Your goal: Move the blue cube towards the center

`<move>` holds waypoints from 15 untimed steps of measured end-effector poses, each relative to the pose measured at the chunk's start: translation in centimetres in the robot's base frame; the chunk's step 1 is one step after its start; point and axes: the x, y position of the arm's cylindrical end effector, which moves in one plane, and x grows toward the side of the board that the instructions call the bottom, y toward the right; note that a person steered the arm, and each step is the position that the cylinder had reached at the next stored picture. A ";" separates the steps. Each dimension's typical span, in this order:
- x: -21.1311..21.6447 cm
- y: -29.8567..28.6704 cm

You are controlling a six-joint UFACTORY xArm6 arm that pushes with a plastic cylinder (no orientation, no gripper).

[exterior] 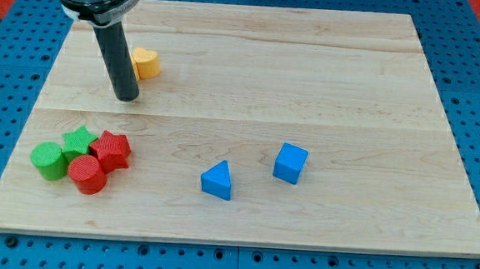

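The worktop [352,83] is pale, grained wood, ringed by blue pegboard [479,49]. On it sit a blue cube [290,163], blue triangular block [217,181], yellow heart [147,63], another yellow block, green star [78,140], green cylinder [49,160], red star [112,150] and red cylinder [86,174]. My tip [127,99] is dark grey.

Eight blocks lie on the wooden board [253,60]. Blue: two, one blue cube [290,163] and one blue triangular prism [217,181]. Red: two, one red star [111,149] and one red cylinder [86,174]; green: two, one green star [78,140] and one green cylinder [49,160]; yellow: two, one yellow heart [147,63] and one other yellow block.
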 end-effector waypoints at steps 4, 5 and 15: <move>1.6 13.9; 1.6 17.4; 19.9 19.2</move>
